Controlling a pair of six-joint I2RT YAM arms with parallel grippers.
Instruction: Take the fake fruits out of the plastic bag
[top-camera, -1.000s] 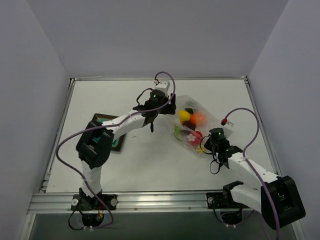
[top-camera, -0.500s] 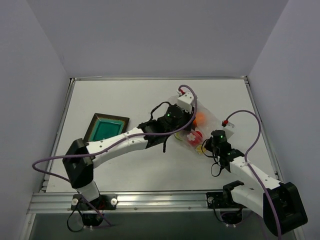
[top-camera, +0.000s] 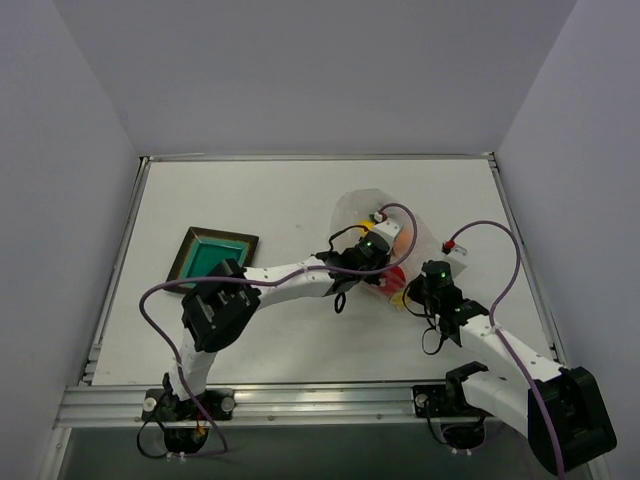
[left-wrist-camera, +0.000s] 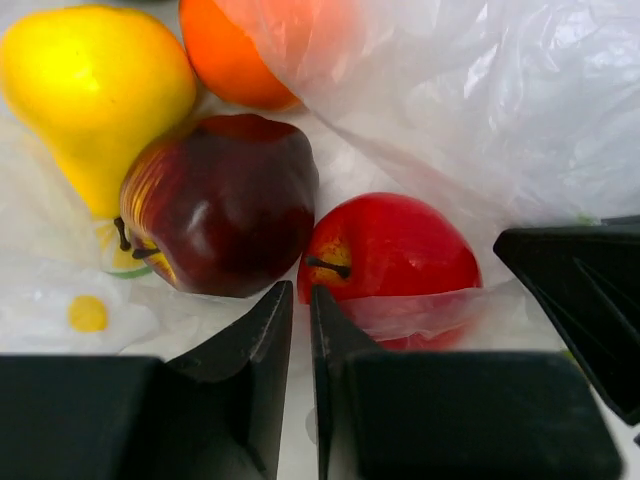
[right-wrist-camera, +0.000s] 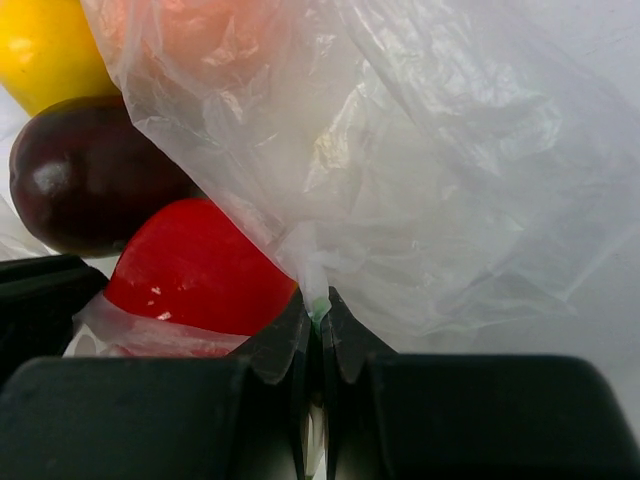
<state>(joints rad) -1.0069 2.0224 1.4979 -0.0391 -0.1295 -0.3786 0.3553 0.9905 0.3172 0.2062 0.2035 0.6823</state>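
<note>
the bag (top-camera: 352, 208) lies on the table (top-camera: 280, 190) right of centre, with the fruits bunched at its near end. the left gripper (left-wrist-camera: 300, 296) is among them: its jaws stand almost together, only a thin slit between, nothing seen in it, the tips just before the dark apple (left-wrist-camera: 225, 205) and the red apple (left-wrist-camera: 395, 250). these two touch. the pear (left-wrist-camera: 95, 85) leans on the dark apple's far side and the orange (left-wrist-camera: 240, 60) lies beyond, half under film. film also covers the red apple's lower part. the right gripper (right-wrist-camera: 318, 312) is closed on a fold of bag film, right beside the red apple (right-wrist-camera: 195, 270). from above, both grippers meet at the bag's near edge. the tray (top-camera: 213, 255) sits well apart to the left.
</note>
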